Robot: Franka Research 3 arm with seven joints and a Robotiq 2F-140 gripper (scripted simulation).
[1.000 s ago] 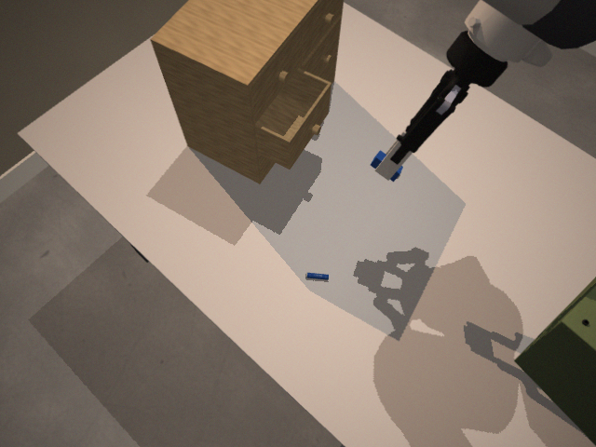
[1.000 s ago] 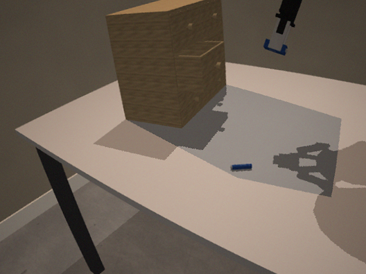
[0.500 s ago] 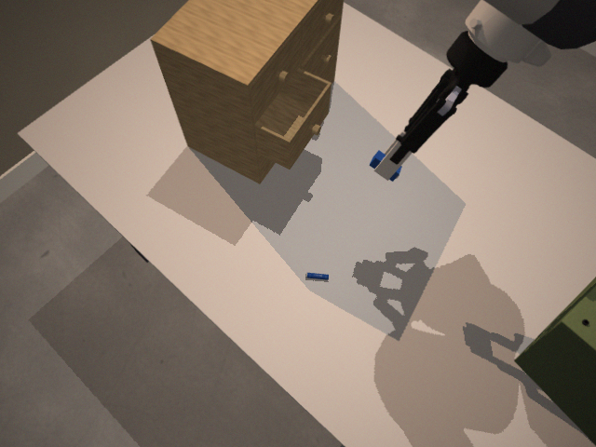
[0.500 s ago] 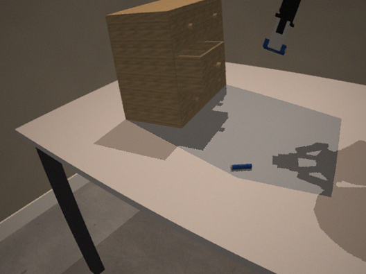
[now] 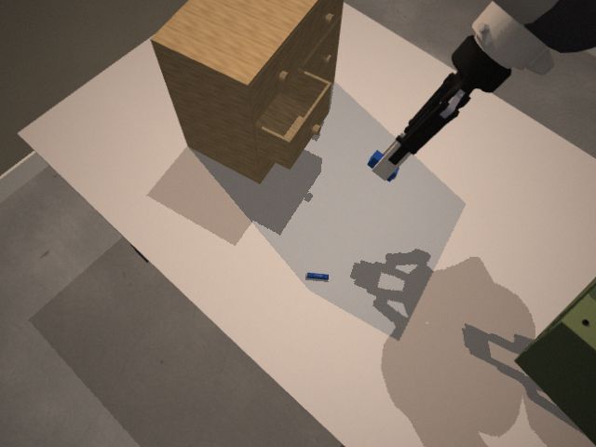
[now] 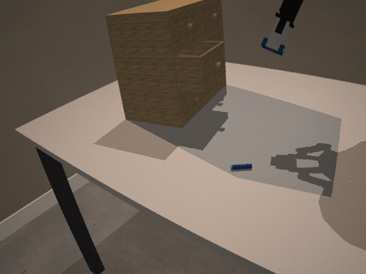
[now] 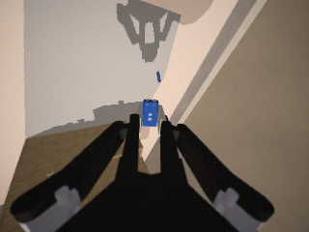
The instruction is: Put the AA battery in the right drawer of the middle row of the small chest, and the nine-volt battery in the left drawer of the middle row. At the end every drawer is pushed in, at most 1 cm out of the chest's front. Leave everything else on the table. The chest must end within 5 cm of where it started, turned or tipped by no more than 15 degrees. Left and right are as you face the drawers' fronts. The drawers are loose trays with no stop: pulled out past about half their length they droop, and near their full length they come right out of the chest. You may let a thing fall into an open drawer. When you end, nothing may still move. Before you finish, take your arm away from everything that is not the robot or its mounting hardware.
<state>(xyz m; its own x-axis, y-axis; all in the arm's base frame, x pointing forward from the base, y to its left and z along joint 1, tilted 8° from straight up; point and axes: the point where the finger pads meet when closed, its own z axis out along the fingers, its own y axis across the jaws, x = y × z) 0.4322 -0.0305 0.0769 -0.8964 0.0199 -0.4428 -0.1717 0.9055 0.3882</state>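
The tool (image 5: 385,166) clamps the nine-volt battery (image 7: 150,113), jaws narrow.

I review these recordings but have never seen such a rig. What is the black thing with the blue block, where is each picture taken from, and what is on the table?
The black thing is a robot arm's gripper, a two-fingered clamp. It is shut on a nine-volt battery, the blue block, held in the air off to the side of the drawer fronts. One picture looks down from above, one from the side across the room, and one from a camera on the wrist, looking out between the fingers. On the table stands a small wooden chest with one middle-row drawer pulled out. An AA battery, the small blue cylinder, lies on the table nearer the edge.
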